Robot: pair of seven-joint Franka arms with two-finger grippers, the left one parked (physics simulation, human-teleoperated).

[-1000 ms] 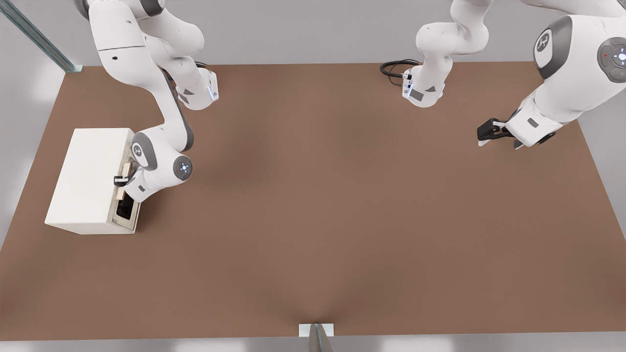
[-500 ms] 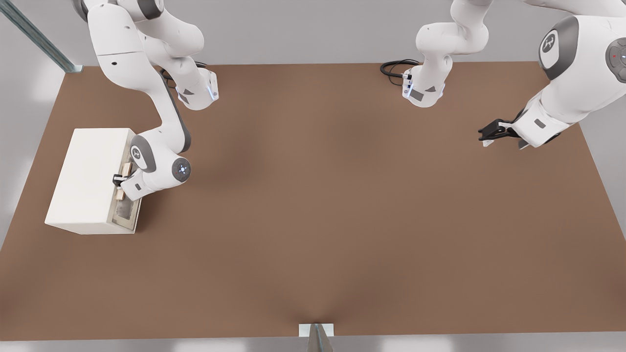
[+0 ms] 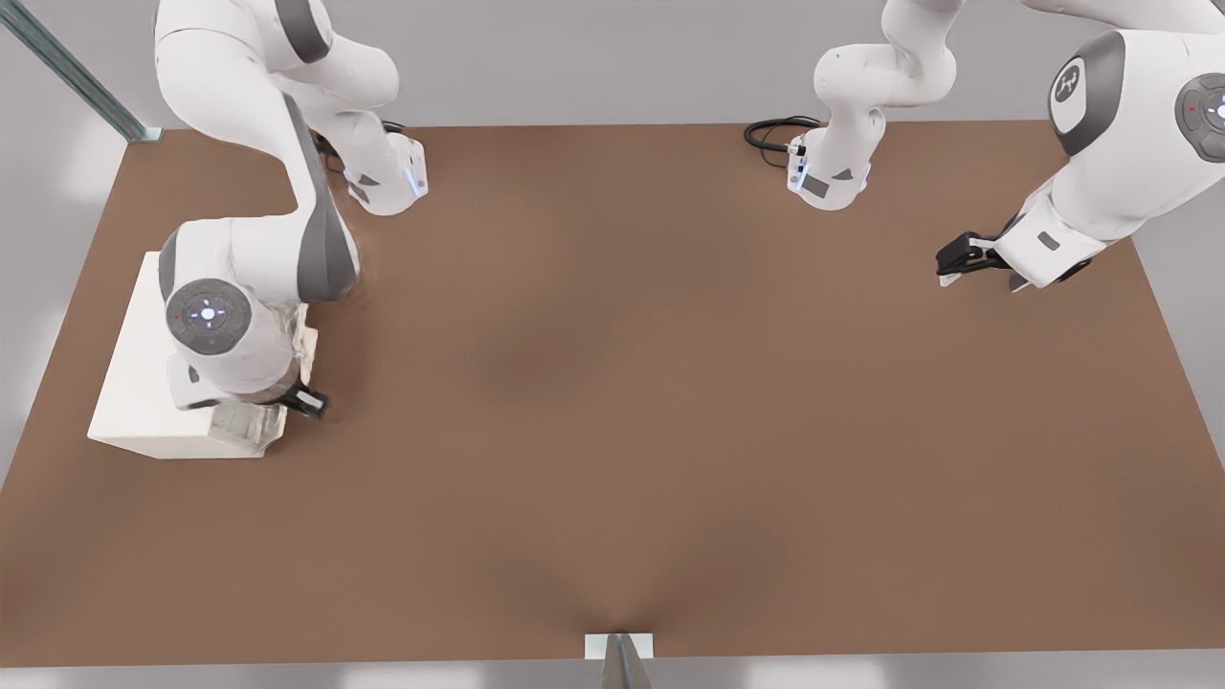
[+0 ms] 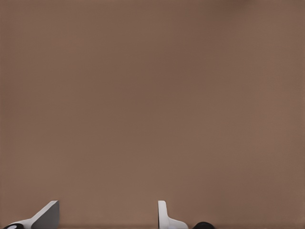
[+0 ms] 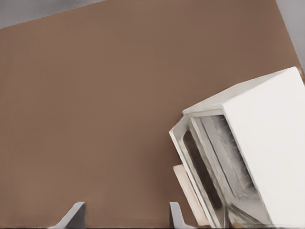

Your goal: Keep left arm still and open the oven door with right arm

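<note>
At the near edge of the brown desk, in the front view, a small pale bracket sits at the middle of the rim, with bare surface stretching behind it. Farther back, toward the front view's left, stands the cream oven, a small box resting on the desk. The right arm bends over it, its wrist with the lit disc covering most of the oven's top and front. The black tool pokes out just beside the oven's front corner, low over the desk. In the right wrist view its two pale fingertips stand apart with only brown desk between them, so the tool is open and holds nothing. In that same view the oven door, cream-framed with a dark window, stands well away from the oven body, a wide gap showing the inside. Its pale tan bar handle lies just beside one fingertip; contact between them cannot be told. At the far edge of the desk, a black cable coils near the other arm's base.
</note>
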